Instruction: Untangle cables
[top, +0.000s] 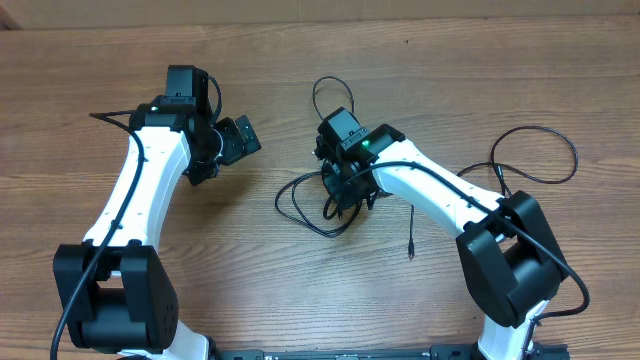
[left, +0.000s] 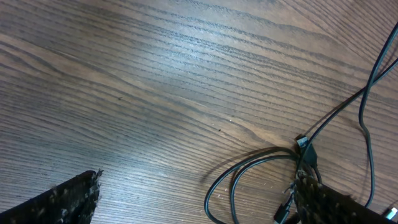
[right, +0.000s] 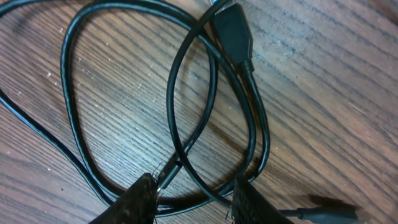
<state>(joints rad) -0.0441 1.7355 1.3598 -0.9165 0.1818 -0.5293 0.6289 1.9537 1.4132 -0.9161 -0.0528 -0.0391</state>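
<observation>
We see a wooden table (top: 300, 60); tangled black cables (top: 300, 205) lie mid-table; another thin cord (top: 545, 150) loops at its right.

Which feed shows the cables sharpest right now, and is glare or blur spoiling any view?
Right wrist: sharpest, cables close and crisp, only its dark fingers soft at the bottom edge. Left wrist: pale glare across the table, cables clear at the right. Overhead: even light, but loops small and partly hidden under the right gripper.

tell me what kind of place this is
Likely a robotics lab bench: a left arm and right arm mounted at a wood-grain table, with loose black cables lying on it.
</observation>
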